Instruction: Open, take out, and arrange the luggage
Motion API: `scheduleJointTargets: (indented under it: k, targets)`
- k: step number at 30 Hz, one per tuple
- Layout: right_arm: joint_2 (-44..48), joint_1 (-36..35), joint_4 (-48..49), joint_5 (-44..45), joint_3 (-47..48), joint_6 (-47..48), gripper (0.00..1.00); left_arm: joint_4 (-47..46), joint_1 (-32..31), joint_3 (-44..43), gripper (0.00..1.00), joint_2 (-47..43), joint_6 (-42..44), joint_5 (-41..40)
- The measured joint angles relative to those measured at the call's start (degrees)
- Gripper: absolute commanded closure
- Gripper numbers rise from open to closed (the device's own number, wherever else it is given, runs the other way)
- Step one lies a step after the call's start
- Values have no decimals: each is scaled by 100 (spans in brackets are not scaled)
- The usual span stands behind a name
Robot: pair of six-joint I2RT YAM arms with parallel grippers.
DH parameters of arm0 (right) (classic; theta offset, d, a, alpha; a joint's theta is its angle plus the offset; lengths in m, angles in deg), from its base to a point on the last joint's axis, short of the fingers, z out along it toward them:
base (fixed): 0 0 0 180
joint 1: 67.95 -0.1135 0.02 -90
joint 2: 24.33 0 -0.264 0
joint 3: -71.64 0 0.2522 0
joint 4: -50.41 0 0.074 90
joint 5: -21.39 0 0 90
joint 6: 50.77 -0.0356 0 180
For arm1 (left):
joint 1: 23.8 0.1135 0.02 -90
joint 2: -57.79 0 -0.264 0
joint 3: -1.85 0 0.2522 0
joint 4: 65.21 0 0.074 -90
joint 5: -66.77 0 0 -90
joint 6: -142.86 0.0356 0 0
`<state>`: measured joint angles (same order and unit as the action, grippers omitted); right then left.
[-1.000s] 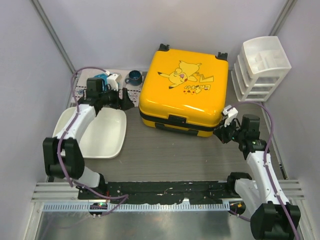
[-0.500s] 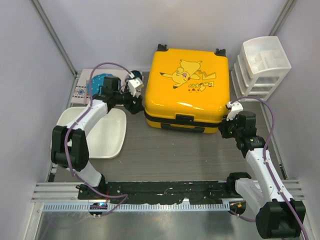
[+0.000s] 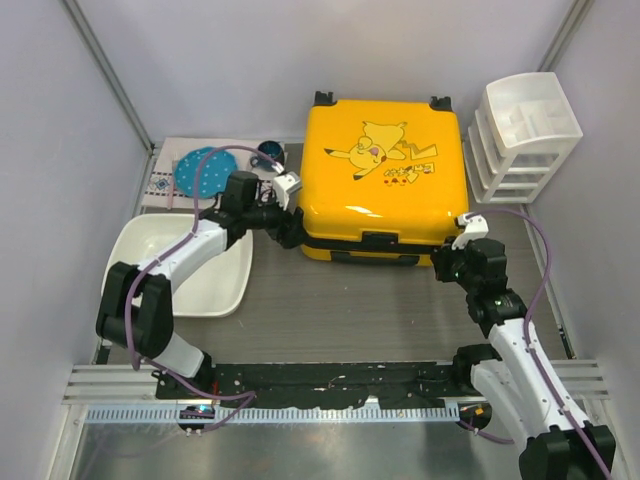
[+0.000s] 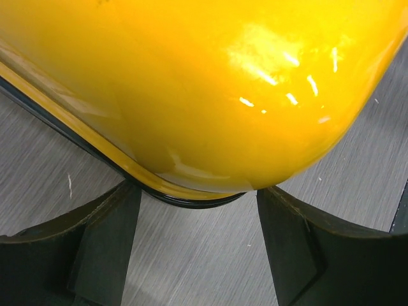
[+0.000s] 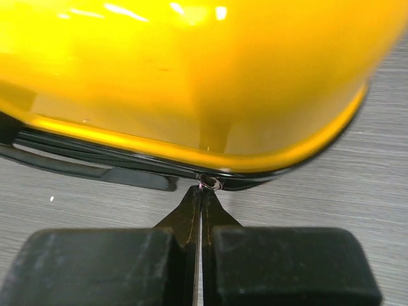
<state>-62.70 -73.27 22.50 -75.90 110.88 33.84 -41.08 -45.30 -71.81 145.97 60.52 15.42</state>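
Right end effector (image 5: 201,192), pressed together, is set against a small ring (image 5: 210,184) at the near-right corner of the luggage (image 3: 385,170), presumably to draw its zipper. Left end effector (image 4: 197,207) is held spread about the near-left corner, apparently as a brace. The luggage is laid closed, flat on the tabletop (image 3: 350,300).

The left arm (image 3: 190,252) reaches forward from its base at the near left, bends at the elbow and stretches its forearm rightward toward the middle, where the left pincer (image 3: 292,228) sits low and level with its two dark fingers (image 4: 105,245) standing well apart. The right arm (image 3: 518,345) rises from its base at the near right and leans forward and slightly leftward, its wrist tipped down. The right pincer (image 3: 443,264) is closed tight, its tapered fingertips (image 5: 190,209) pressed flat against each other so that they meet in one narrow point.
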Motion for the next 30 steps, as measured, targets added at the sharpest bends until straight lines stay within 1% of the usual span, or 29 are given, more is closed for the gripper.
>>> scheduleJointTargets:
  k: [5, 9, 18, 22, 24, 27, 30]
  targets:
    - [-282, -308, 382, 15, -17, -131, 99, -256, -164, 125, 27, -35, -199, -87]
    - [-326, -507, 501, 129, -17, -240, 99, -455, -367, 195, 27, -42, -385, -214]
    - [-654, -2076, 901, 1204, -15, -92, 99, -678, -562, 212, 28, 31, -1156, -372]
    - [-922, -2865, 1215, 1858, -15, 42, 99, -691, -590, 223, 28, 37, -1425, -485]
    - [-1187, -3440, 1478, 2452, -15, 179, 99, -717, -590, 254, 28, 37, -1572, -514]
    - [-1655, -4096, 1882, 3060, 57, 337, 99, -756, -592, 299, 29, 42, -1834, -542]
    - [-2065, -4485, 2208, 3410, 186, 402, 99, -780, -601, 326, 30, 42, -2031, -568]
